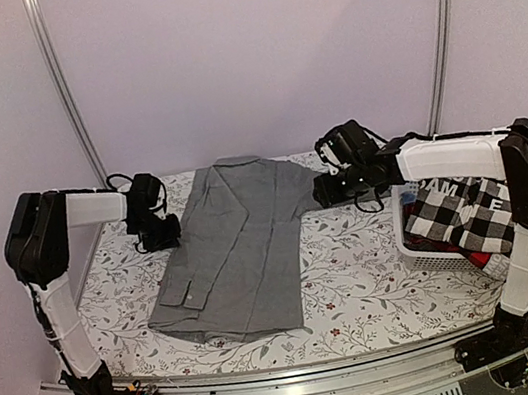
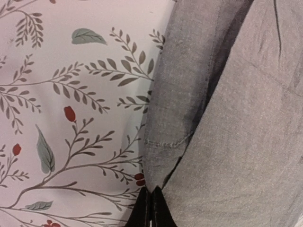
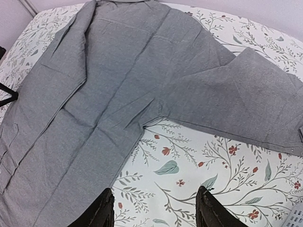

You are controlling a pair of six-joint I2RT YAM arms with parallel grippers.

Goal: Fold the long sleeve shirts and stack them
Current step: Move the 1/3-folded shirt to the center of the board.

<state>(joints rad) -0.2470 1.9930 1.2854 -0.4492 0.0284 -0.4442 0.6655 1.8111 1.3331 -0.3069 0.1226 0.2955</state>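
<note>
Nearest the near edge of the table, which is covered in a floral cloth, lies the hem of the grey shirt. The shirt is spread flat a little left of the middle, running from that hem back to its collar at the far edge. Its one sleeve is folded in along the left side of the body, with the cuff down near the hem. The other sleeve reaches out to the right across the floral cloth. At the right edge sits a white basket, partly under the right arm, holding a black-and-white checked shirt. A red-and-black checked shirt shows at the basket's near corner. Farther back, the left gripper is down at the left edge of the grey shirt. Its fingertips are pressed together right where the folded side seam meets the floral cloth. Whether a bit of fabric is caught between them is hard to tell from the wrist view. Across the grey shirt, the right gripper hangs above the table beside the outstretched sleeve, its fingers apart with only floral cloth showing between them.
</note>
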